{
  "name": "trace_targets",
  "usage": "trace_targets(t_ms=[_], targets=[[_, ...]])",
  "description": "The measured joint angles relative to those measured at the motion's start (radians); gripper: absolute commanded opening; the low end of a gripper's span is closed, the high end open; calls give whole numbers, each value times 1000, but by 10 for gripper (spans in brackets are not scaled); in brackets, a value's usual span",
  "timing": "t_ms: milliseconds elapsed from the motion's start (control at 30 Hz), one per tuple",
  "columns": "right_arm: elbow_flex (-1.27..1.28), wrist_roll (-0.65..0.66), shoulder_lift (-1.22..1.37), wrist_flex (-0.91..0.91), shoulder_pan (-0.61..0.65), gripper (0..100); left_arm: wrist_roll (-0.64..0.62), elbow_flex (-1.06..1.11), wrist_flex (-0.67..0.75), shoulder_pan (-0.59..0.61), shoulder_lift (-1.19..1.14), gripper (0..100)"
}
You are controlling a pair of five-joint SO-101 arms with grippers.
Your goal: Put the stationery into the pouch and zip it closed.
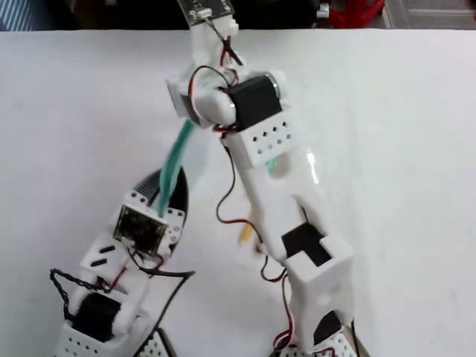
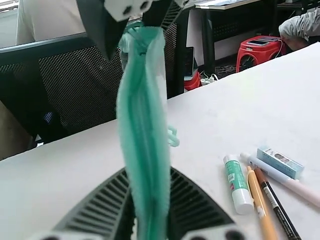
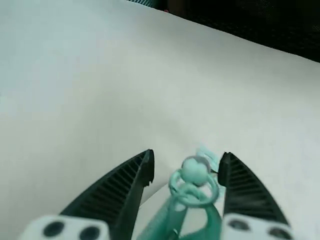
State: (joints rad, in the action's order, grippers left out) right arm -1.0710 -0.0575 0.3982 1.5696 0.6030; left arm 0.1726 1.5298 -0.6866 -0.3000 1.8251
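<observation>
I have the left claw (image 2: pixel 149 172) shut on the green pouch (image 2: pixel 142 125). Its two ribbed fingers press the fabric from either side, and the pouch runs out from between them edge-on as a narrow strip. From above, that strip crosses the middle of the table (image 1: pixel 416 163). The end held by the left claw is toward the near edge, and the other end points toward the far edge, where it goes under the wrist of the right arm (image 1: pixel 297 216). That far end sits inside the right claw (image 3: pixel 187 155), whose fingers stand partly open. The zip ring (image 3: pixel 192 174) lies in the gap between them, closer to one finger than the other. I cannot make out from here whether either pad actually touches the ring or the fabric below it. The stationery lies on the table beside the pouch, on the right arm's side, packed in a close row. There is a glue stick (image 2: pixel 236 182) with a green label, then an orange pencil (image 2: pixel 260 212) touching it, then a black pen (image 2: pixel 279 212) and a white marker (image 2: pixel 287 181). A small pale-blue eraser (image 2: pixel 280 162) lies just beside the marker. All five pieces are outside the pouch. From above, the right arm covers most of the row, and one orange tip shows at its edge.
</observation>
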Motion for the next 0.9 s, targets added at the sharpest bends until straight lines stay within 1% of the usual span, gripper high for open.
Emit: trace_targets(t_ms=[100,233,267,333,433,500,667,833,900], targets=[[0,25,0,-34,0,207,0,0,0,0,0,24],[0,132,8,-57,-11,50,0,0,0,0,0,24],[0,157,9,-57,-6,33,0,0,0,0,0,24],[0,201,9,-44,6,56,0,0,0,0,0,24],[-2,235,9,-25,8,158,0,2,0,-3,0,24],[-3,241,9,-23,8,193,0,2,0,-3,0,24],[-17,242,5,15,-21,197,0,2,0,-2,0,24],[-17,301,5,83,-29,190,0,2,0,-8,0,24],[-17,324,5,97,-43,137,0,2,0,-8,0,24]])
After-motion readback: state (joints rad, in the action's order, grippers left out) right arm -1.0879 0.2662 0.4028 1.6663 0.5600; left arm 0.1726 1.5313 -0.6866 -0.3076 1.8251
